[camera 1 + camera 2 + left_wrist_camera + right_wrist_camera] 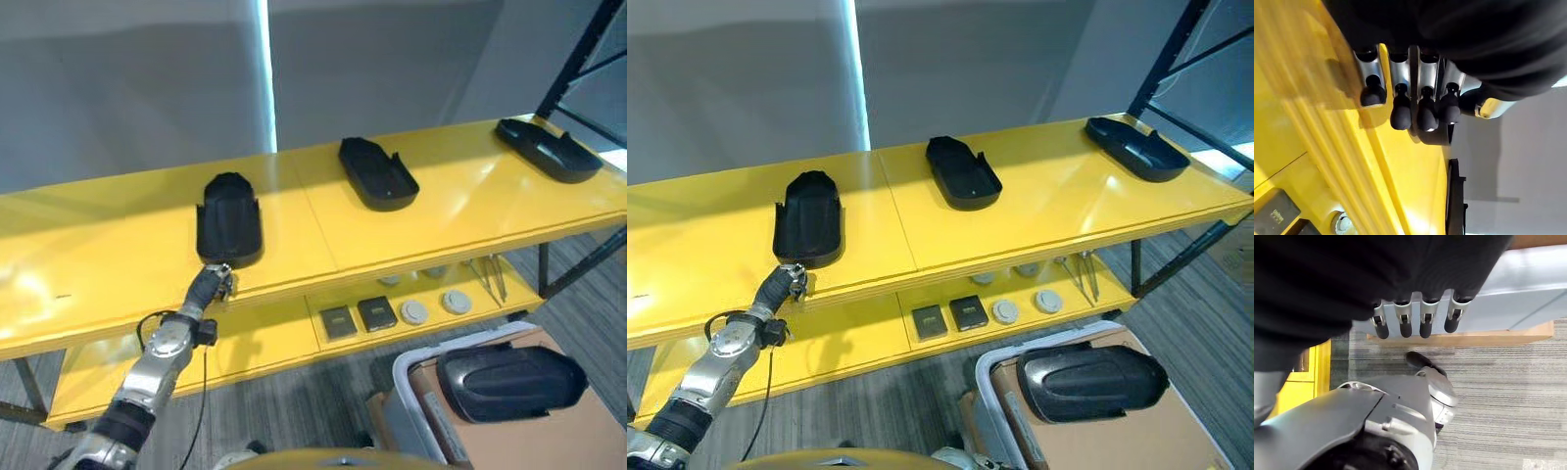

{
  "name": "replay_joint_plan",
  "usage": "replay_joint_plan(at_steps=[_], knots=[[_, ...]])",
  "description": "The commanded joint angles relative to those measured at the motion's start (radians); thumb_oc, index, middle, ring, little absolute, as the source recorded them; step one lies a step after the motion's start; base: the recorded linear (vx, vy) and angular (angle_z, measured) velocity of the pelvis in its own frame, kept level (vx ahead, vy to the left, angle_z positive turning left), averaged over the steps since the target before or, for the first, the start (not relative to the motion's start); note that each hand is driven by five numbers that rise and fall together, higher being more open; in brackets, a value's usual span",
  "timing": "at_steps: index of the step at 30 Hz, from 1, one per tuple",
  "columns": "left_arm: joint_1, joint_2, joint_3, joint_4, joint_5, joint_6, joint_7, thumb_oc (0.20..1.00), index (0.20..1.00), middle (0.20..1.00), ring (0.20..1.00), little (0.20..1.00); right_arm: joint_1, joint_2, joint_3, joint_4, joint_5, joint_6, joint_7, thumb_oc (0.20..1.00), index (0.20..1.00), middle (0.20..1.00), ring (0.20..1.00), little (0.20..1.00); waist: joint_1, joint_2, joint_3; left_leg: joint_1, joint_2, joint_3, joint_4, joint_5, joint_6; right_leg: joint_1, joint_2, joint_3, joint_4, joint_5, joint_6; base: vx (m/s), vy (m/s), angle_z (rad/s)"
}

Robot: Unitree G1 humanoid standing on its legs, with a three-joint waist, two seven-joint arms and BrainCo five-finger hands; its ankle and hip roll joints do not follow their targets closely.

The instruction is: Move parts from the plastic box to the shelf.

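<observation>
So at the left of the frame the left hand (pixel 214 281) is reaching up to the front edge of the yellow shelf (pixel 118 245), right below the leftmost black part (pixel 229 220); fingers look loosely curled with nothing in them, though it's hard to be sure. Two more black parts sit on the shelf, one mid-frame (pixel 377 173) and one upper right (pixel 547 148). Lower right, another part (pixel 509 382) lies in the plastic box (pixel 416 397). The right hand (pixel 1415 318) hangs over the floor, fingers straight and apart, empty
</observation>
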Motion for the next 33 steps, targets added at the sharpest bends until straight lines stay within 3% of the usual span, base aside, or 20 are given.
replay_joint_plan(at_steps=[1, 9, 18, 22, 27, 28, 29, 30, 31, 33], knots=[[-0.13, -0.019, -0.017, 0.07, 0.06, -0.078, 0.04, 0.2, 0.2, 0.2, 0.2, 0.2, -0.012, 0.015, 0.081, 0.008, -0.021, 0.01, 0.034, 1.0, 1.0, 1.0, 1.0, 1.0, -0.003, -0.011, 0.012, -0.009, 0.037, -0.009, 0.051, -0.053, -0.002, -0.015, -0.023, 0.042, 0.04, -0.029, 0.075, 0.06, -0.018, -0.06], [-0.204, -0.071, -0.039, 0.246, 0.099, -0.092, 0.128, 0.2, 0.2, 0.2, 0.2, 0.2, -0.025, 0.009, 0.114, -0.006, -0.038, 0.021, 0.046, 1.0, 1.0, 1.0, 1.0, 1.0, -0.031, -0.019, 0.025, -0.017, 0.048, -0.001, 0.069, -0.05, -0.005, -0.028, -0.01, 0.065, 0.052, -0.036, 0.075, 0.02, -0.018, -0.1], [-0.214, -0.089, -0.031, 0.326, 0.099, -0.092, 0.143, 0.2, 0.2, 0.2, 0.2, 0.2, -0.025, 0.005, 0.12, -0.017, -0.052, 0.03, 0.056, 1.0, 1.0, 1.0, 1.0, 1.0, -0.039, -0.019, 0.028, -0.008, 0.053, 0.0, 0.07, -0.049, -0.009, -0.017, -0.007, 0.063, 0.053, -0.042, 0.074, 0.0, 0.0, 0.0], [-0.204, -0.089, -0.024, 0.309, 0.053, -0.131, 0.122, 0.2, 0.2, 0.2, 0.2, 0.2, -0.023, 0.009, 0.117, -0.021, -0.054, 0.033, 0.057, 1.0, 1.0, 1.0, 1.0, 1.0, -0.038, -0.02, 0.028, 0.0, 0.054, -0.001, 0.062, -0.049, -0.011, -0.011, -0.007, 0.059, 0.051, -0.044, 0.074, 0.0, 0.0, 0.0], [-0.17, -0.083, -0.017, 0.148, -0.002, -0.164, 0.035, 0.222, 0.222, 0.222, 0.222, 0.222, -0.023, 0.018, 0.101, -0.002, -0.056, 0.014, 0.054, 1.0, 1.0, 1.0, 1.0, 1.0, -0.022, -0.019, 0.031, 0.007, 0.051, -0.008, 0.053, -0.051, -0.011, 0.0, -0.008, 0.046, 0.044, -0.044, 0.069, 0.0, 0.0, 0.0], [-0.163, -0.08, -0.016, 0.109, -0.007, -0.151, 0.031, 0.253, 0.253, 0.253, 0.253, 0.253, -0.024, 0.02, 0.098, 0.002, -0.057, 0.011, 0.054, 1.0, 1.0, 1.0, 1.0, 1.0, -0.019, -0.018, 0.031, 0.008, 0.051, -0.009, 0.051, -0.052, -0.011, 0.002, -0.008, 0.044, 0.042, -0.043, 0.068, 0.0, 0.0, 0.0], [-0.133, -0.069, -0.009, 0.006, -0.043, -0.138, -0.007, 0.479, 0.479, 0.479, 0.479, 0.479, -0.025, 0.024, 0.088, 0.006, -0.058, 0.005, 0.051, 1.0, 1.0, 1.0, 1.0, 1.0, -0.006, -0.017, 0.029, 0.012, 0.049, -0.015, 0.047, -0.053, -0.012, 0.009, -0.008, 0.035, 0.037, -0.042, 0.066, -0.02, -0.03, 0.04], [-0.116, -0.063, -0.003, -0.046, -0.059, -0.131, -0.031, 0.784, 0.784, 0.784, 0.784, 0.784, -0.026, 0.025, 0.083, 0.008, -0.059, 0.002, 0.05, 1.0, 1.0, 1.0, 1.0, 1.0, 0.0, -0.016, 0.028, 0.013, 0.048, -0.018, 0.046, -0.054, -0.013, 0.012, -0.008, 0.03, 0.034, -0.041, 0.065, -0.03, -0.035, 0.05], [-0.094, -0.054, 0.003, -0.111, -0.079, -0.121, -0.055, 1.0, 1.0, 1.0, 1.0, 1.0, -0.028, 0.027, 0.075, 0.012, -0.06, 0.0, 0.048, 1.0, 1.0, 1.0, 1.0, 1.0, 0.009, -0.014, 0.027, 0.014, 0.048, -0.022, 0.045, -0.054, -0.014, 0.015, -0.008, 0.023, 0.03, -0.04, 0.063, -0.04, -0.034, 0.09], [-0.052, -0.035, 0.022, -0.229, -0.121, -0.115, -0.119, 1.0, 1.0, 1.0, 1.0, 1.0, -0.03, 0.032, 0.064, 0.015, -0.059, 0.0, 0.043, 1.0, 1.0, 1.0, 1.0, 1.0, 0.024, -0.012, 0.023, 0.014, 0.049, -0.03, 0.047, -0.056, -0.016, 0.021, -0.008, 0.011, 0.024, -0.038, 0.06, -0.05, -0.04, 0.2]])
